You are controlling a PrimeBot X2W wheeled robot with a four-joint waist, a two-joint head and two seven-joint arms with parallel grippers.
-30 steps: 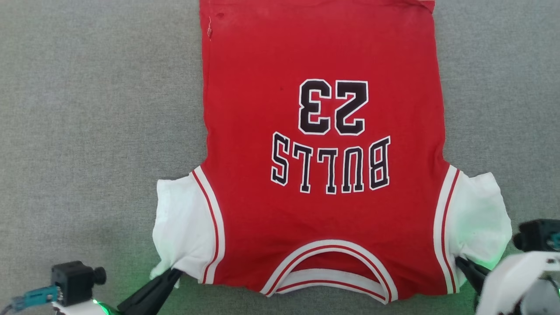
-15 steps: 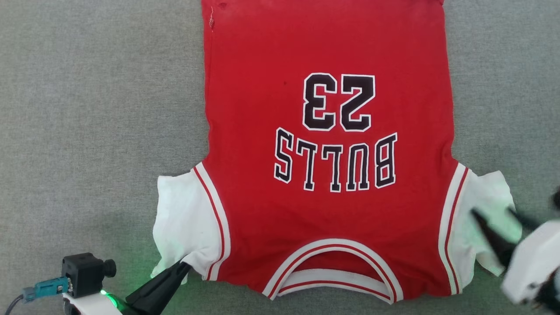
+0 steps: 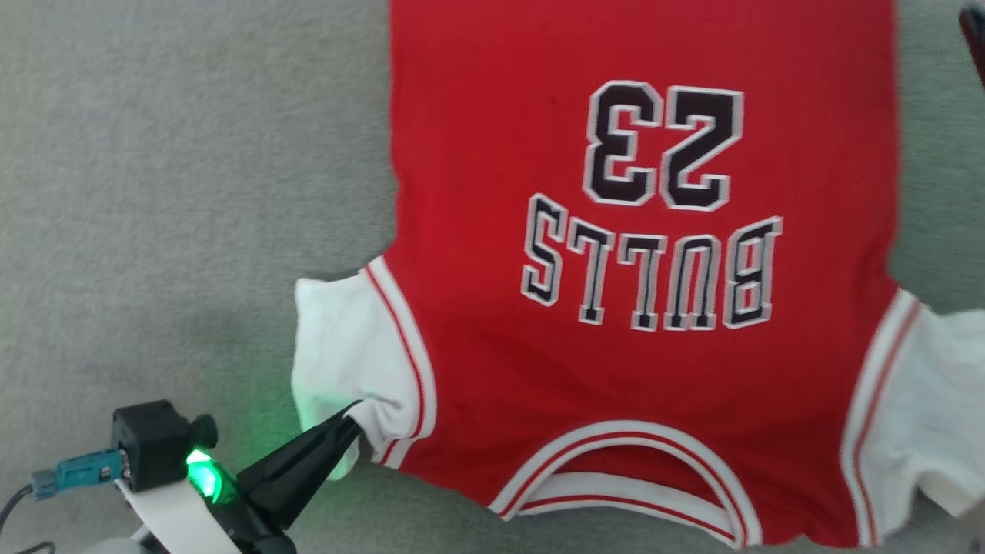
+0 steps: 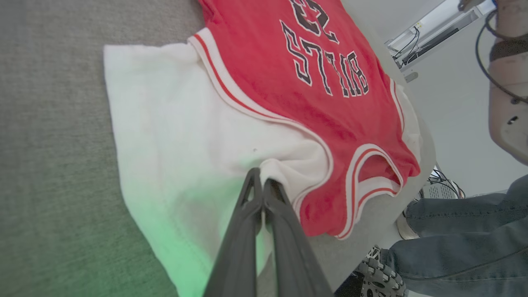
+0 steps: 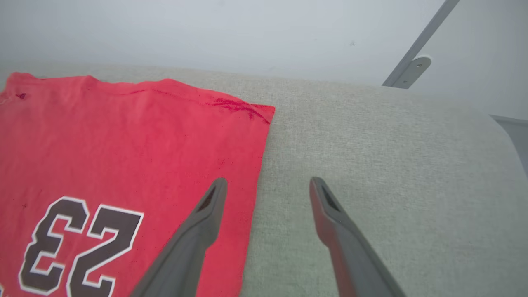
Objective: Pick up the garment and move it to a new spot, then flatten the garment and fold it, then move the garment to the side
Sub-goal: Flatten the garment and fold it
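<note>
At the left, our left claw [image 3: 348, 414] is clamped together on a corner of the white sleeve [image 3: 342, 346] of the garment [image 3: 639, 369], which lies flat, print upward, on the grey desk [image 3: 154, 192]. If we pull from this one corner alone, the sleeve can stretch and the red body can wrinkle or slide. At the right, our right claw [image 5: 268, 183] stands apart and empty, across the garment's side edge. If it closes there, it may catch only one layer, or miss the cloth.

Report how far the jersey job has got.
Done: the garment lies spread flat, print up, on the gray surface. In hand: the left tool is shut on a white sleeve; the right tool hangs open over the garment's side edge. Left: folding, then moving it aside.
</note>
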